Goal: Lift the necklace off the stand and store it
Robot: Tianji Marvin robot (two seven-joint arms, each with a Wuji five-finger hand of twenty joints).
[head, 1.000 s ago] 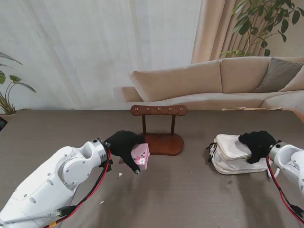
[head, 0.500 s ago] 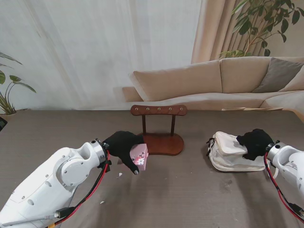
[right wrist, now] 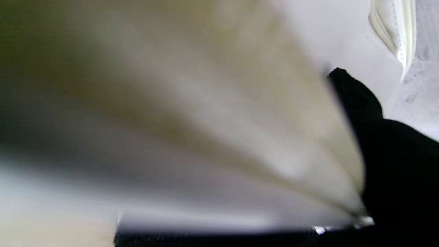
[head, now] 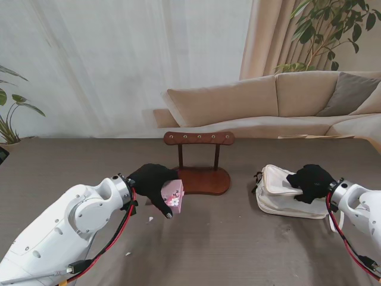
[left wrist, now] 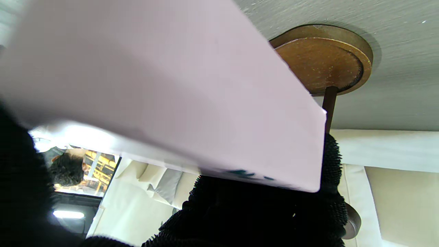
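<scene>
Clearly the storing step is in hand. The black-gloved left hand [head: 153, 182] is closed around a small pink flowered box [head: 175, 196], lifted clear of the grey-brown table [head: 226, 244] and just at eight o'clock of the dark wooden stand with its peg bar [head: 199, 139]. The black-gloved right hand [head: 309, 180] grips the top of a cream fabric zip pouch [head: 281, 196] at three o'clock of the stand, well apart from it. The bar's pegs hang bare; the necklace itself cannot be made out — presumably it sits in the box. Next, I judge, the two hands need to meet: the pouch mouth held open, the box brought across and slipped inside without tipping.
</scene>
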